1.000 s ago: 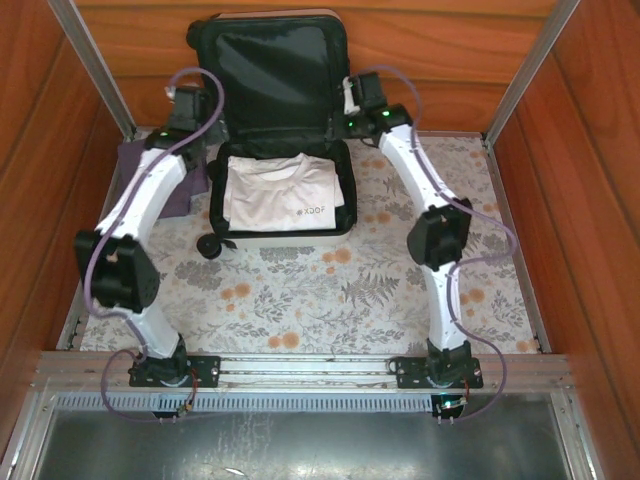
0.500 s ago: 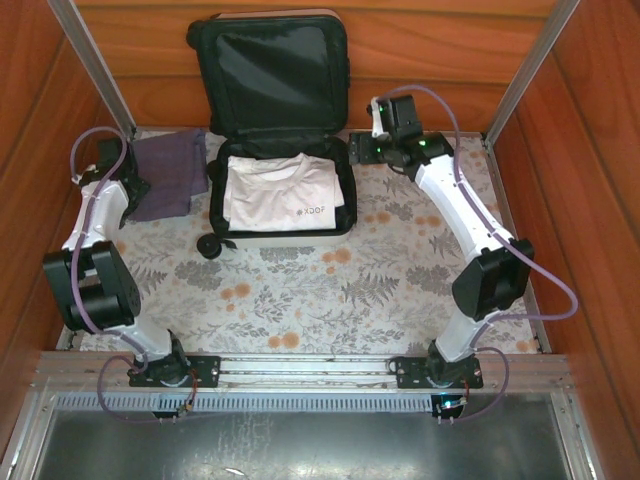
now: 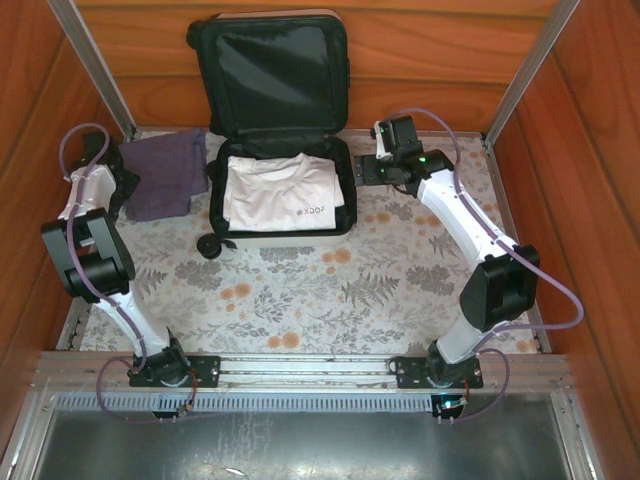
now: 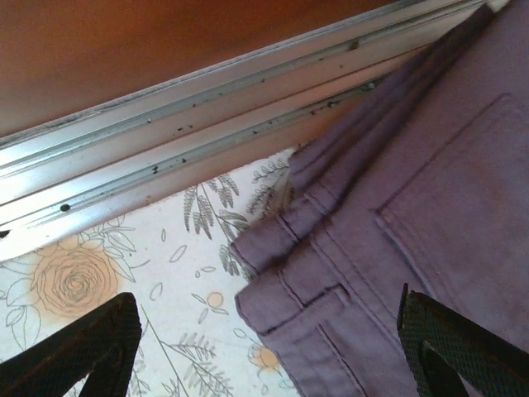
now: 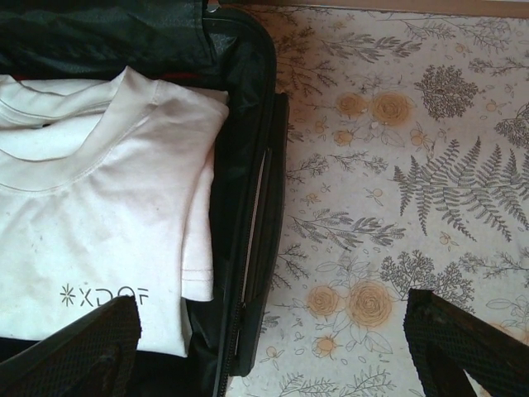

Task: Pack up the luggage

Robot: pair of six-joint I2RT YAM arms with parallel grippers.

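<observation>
The luggage [image 3: 268, 75] is set at the far middle of the table, opened: its lid is stood upright against the far wooden wall [image 3: 420, 50] and its base is laid flat on the floral tablecloth [image 3: 330, 290]. Matte black fabric lining is seen inside, with a rounded-rectangle rim and a black wheel [image 3: 209, 246] at the near-left corner (of the glossy shell, little more than a pale edge along the lid top is seen). A folded white T-shirt [image 3: 283, 192], soft cotton with a ribbed collar and a small printed logo, is laid in the base.

Left of the case, folded purple jeans [image 3: 160, 175] are spread on the cloth, with seams, a belt loop and a back pocket made out from the left wrist camera, beside an aluminium rail [image 4: 165, 141]. The jeans are cut off by that frame's right edge.

The left gripper [image 4: 269, 347] is held above the jeans' corner, fingers spread wide. The right gripper [image 5: 269, 347] is held over the luggage's right rim, fingers likewise wide apart.
</observation>
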